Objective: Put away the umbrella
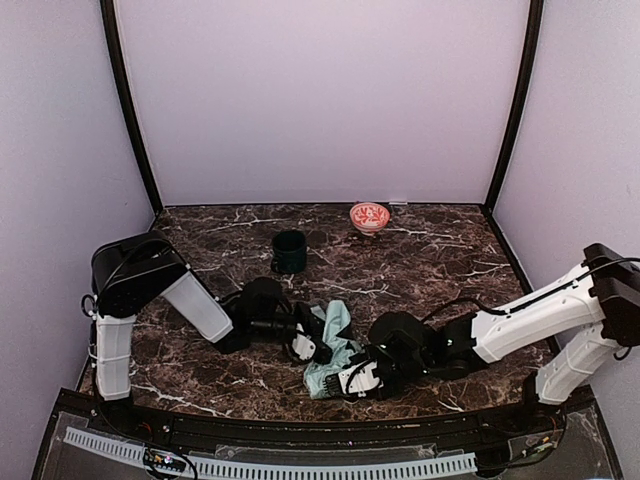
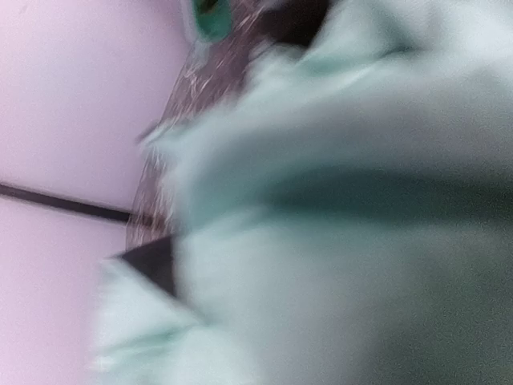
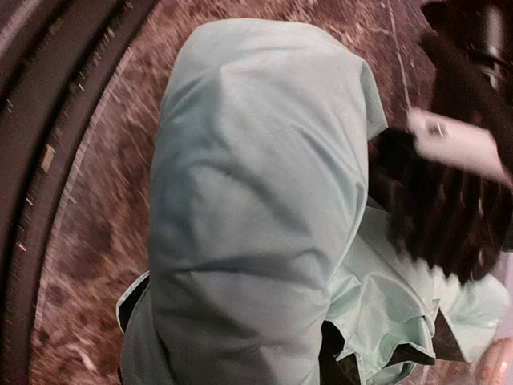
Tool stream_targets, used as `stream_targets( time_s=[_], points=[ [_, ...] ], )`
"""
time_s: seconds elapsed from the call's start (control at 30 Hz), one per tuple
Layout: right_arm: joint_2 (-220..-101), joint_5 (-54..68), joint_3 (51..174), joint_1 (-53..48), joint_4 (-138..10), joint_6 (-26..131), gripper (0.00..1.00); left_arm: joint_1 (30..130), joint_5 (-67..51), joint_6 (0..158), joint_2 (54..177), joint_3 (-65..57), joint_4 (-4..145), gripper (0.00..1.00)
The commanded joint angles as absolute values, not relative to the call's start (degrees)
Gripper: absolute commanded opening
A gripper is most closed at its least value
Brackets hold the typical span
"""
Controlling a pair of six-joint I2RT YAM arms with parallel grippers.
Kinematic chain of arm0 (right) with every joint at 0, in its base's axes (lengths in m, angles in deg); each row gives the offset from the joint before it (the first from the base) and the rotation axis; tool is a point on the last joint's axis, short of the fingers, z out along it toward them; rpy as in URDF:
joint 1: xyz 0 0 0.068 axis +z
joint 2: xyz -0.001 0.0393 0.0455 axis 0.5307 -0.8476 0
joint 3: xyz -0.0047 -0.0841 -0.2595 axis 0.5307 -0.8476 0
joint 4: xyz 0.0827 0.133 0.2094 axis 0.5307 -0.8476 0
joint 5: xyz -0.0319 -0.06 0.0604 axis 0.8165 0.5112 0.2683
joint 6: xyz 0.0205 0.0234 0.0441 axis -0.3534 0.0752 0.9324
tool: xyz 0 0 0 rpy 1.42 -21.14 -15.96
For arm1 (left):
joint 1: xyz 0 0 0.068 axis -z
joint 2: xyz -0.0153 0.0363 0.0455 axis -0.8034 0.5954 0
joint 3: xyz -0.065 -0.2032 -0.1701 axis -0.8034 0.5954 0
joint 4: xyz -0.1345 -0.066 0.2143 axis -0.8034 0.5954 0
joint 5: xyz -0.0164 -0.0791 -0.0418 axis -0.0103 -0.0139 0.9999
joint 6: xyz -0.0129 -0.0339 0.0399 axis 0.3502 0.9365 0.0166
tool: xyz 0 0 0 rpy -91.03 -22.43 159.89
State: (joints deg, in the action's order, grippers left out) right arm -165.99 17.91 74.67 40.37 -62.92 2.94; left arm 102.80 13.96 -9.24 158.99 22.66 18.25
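Observation:
The umbrella lies crumpled on the marble table near the front edge, pale mint fabric with black lining showing. My left gripper sits at its left side. In the left wrist view, blurred mint fabric fills the picture and hides the fingers, so I cannot tell whether cloth is pinched. My right gripper is at the bundle's near end. In the right wrist view, the rolled fabric runs straight out from the hidden jaws, which look closed round it. The left arm's black wrist presses against the cloth at the right.
A dark green mug stands behind the left arm and shows blurred at the top of the left wrist view. A small red patterned bowl sits near the back wall. The table's black front rail runs close to the umbrella.

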Motion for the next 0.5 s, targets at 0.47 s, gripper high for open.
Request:
stream_targets(
  time_s=[0.47],
  points=[
    [-182.3,1.9,85.3,35.5,-85.4,14.5,0.0,93.5,-7.5,20.2,129.9,33.9,18.5,0.63]
  ],
)
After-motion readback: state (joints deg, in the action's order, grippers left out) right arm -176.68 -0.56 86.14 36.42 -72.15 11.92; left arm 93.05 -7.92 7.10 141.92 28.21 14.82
